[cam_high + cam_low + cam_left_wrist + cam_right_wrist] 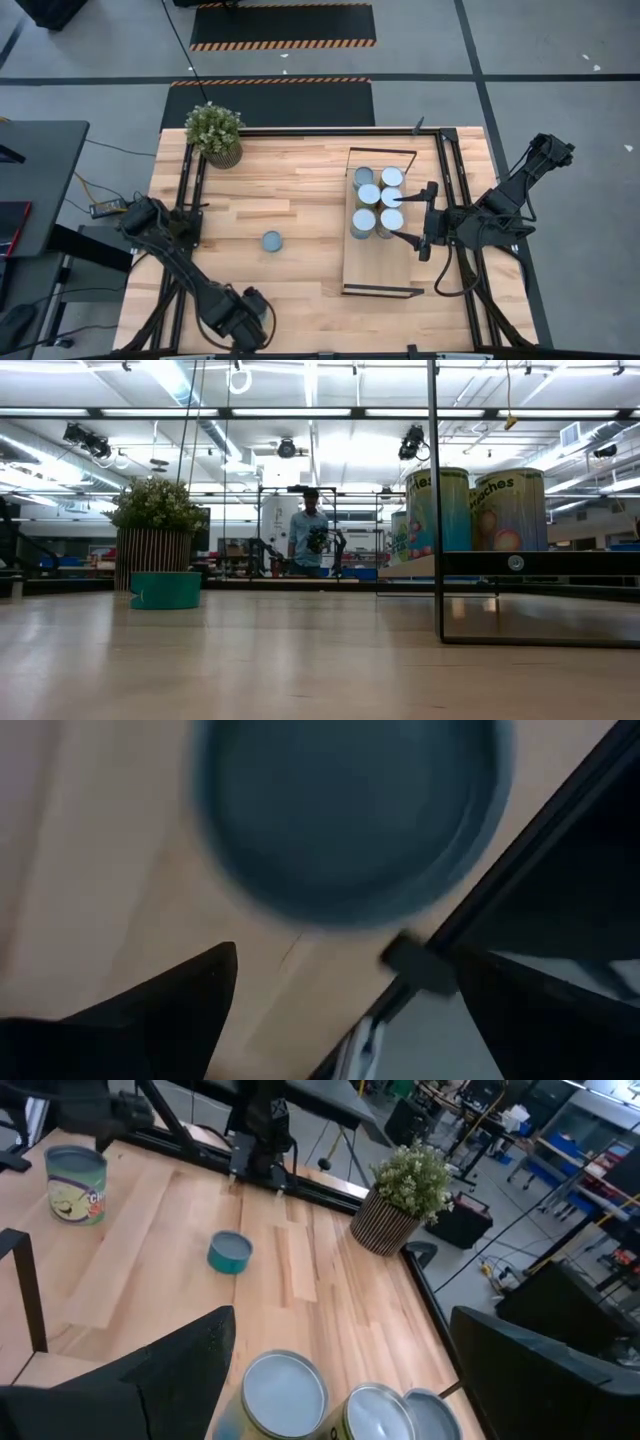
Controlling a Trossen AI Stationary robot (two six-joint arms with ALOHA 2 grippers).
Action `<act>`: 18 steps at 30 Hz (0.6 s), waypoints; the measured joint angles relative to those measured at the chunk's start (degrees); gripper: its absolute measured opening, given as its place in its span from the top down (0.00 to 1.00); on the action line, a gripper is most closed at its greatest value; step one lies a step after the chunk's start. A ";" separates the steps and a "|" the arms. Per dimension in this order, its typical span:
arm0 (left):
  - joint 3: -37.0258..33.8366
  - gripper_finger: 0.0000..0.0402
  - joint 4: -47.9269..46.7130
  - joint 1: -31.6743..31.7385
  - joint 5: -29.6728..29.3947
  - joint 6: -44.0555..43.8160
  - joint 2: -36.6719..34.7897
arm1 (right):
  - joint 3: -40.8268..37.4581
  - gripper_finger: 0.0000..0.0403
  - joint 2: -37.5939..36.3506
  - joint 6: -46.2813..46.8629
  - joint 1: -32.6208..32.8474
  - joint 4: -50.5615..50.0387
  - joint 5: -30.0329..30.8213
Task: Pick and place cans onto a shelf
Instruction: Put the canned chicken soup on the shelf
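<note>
Six cans (377,198) with silvery tops stand on their bases in two rows on the light-wood shelf (380,270), at the table's right. My right gripper (412,220) hovers open beside them on their right, and their tops (285,1390) lie below its fingers. A short teal can (271,241) stands alone mid-table. My left gripper (243,318) is at the table's near edge, pointing down and open above a round blue-grey can top (350,810). The right wrist view shows a labelled can (75,1180) standing there.
A potted plant (214,132) stands at the far left corner. Black frame bars (190,190) run along the table's sides, and one (520,870) passes close to my left gripper. A person (308,540) stands in the room far behind the table.
</note>
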 joint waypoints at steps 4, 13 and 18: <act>-3.63 0.06 6.70 1.27 -3.52 1.25 0.00 | 0.00 0.06 0.00 -1.04 -0.02 0.05 0.00; -6.80 0.07 9.15 4.81 -6.15 4.61 0.00 | 0.00 0.06 0.00 -1.19 -0.02 0.21 0.01; -6.81 0.15 9.77 6.32 -6.21 6.44 0.00 | 0.00 0.06 0.00 -1.02 -0.02 0.21 0.00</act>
